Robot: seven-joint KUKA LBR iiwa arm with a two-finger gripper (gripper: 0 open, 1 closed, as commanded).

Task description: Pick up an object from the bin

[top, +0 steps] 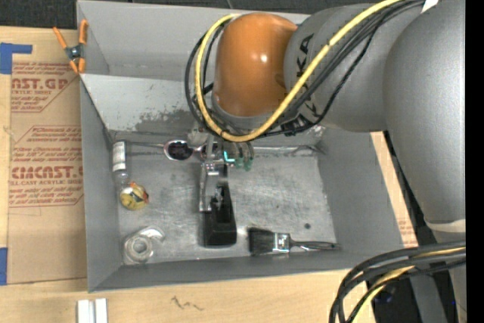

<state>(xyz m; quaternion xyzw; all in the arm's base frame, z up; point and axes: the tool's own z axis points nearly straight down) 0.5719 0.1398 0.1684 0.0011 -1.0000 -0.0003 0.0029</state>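
Block (219,229), black and oblong, lies on the bin (287,193) floor near the middle of the wall at the bottom of the view, its long side pointing up the view. The gripper (214,189) hangs just above its upper end, under the arm's orange cover (253,64). Whether it touches the block cannot be told, nor whether it is spread or closed. Nothing can be seen held in it.

Just right of the block lies a brush (265,240) with a black head, its thin handle pointing right. Beyond the gripper a spoon (179,150) lies crosswise, bowl to the left. Along the left side, well apart from the block, lie a small clear vial (119,160), a yellow and red toy (134,197) and a clear plastic piece (144,244) in the lower left corner.
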